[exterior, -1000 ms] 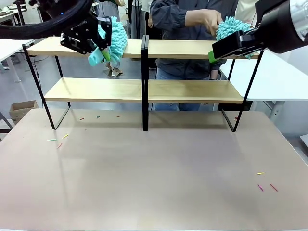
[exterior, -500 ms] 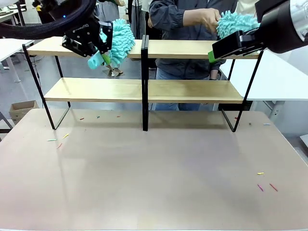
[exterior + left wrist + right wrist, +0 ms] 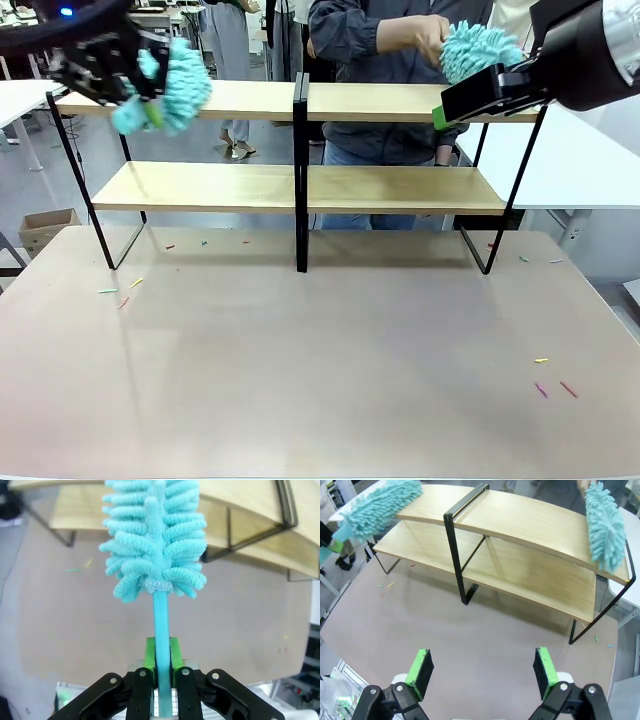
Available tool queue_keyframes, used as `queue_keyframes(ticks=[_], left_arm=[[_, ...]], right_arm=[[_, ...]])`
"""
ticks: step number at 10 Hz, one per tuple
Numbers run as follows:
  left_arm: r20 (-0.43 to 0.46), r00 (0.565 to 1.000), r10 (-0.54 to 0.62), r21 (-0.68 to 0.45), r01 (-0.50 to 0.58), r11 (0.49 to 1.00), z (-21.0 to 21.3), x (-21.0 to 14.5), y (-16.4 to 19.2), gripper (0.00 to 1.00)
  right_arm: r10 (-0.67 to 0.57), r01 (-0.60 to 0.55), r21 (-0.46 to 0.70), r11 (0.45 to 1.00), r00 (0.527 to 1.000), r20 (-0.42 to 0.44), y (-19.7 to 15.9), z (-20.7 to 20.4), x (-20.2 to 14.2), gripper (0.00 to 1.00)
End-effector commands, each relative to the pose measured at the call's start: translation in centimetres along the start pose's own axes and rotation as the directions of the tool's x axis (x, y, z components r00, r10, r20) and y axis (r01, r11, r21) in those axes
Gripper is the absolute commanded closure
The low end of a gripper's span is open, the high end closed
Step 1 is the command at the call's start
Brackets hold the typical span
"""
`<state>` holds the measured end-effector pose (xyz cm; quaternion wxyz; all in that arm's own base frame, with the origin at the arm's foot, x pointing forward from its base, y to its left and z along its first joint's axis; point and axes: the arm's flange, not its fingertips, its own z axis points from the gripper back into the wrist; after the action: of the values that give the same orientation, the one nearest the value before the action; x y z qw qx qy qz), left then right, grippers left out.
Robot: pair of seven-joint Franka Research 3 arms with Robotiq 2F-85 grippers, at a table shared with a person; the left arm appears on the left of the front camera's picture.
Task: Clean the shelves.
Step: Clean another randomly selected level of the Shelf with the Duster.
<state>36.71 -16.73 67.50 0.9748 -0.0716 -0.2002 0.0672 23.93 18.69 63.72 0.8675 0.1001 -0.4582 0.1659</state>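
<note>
Teal duster (image 3: pixel 155 545) sits clamped by its handle in the left gripper (image 3: pixel 161 652), at the top-left end of the shelves (image 3: pixel 400 102). The right gripper (image 3: pixel 482 665) hangs wide open before their right end.

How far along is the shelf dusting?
Both boards of the shelves look bare; coloured scraps lie on the table. In hand: left fingers clamp a teal duster at the top board's left end; a person's duster works the right end. Left: probably the lower board.

Matt wooden shelves (image 3: pixel 400 188), fluffy cloth duster (image 3: pixel 155 545)
</note>
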Motion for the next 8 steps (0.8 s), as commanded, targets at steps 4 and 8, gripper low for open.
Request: queue_keyframes(ticks=[4, 8], left_arm=[[0.114, 0.984, 0.137, 0.197, -0.157, 0.968, 2.2, 1.0, 7.6, 0.87], [0.527, 0.826, 0.199, 0.249, -0.373, 0.894, 6.5, -2.4, 8.5, 0.87]], right_arm=[[0.001, -0.001, -0.005, 1.000, 1.000, 0.000, -0.1, 0.0, 0.0, 0.00], [0.001, -0.001, -0.005, 1.000, 1.000, 0.000, -0.1, 0.0, 0.0, 0.00]])
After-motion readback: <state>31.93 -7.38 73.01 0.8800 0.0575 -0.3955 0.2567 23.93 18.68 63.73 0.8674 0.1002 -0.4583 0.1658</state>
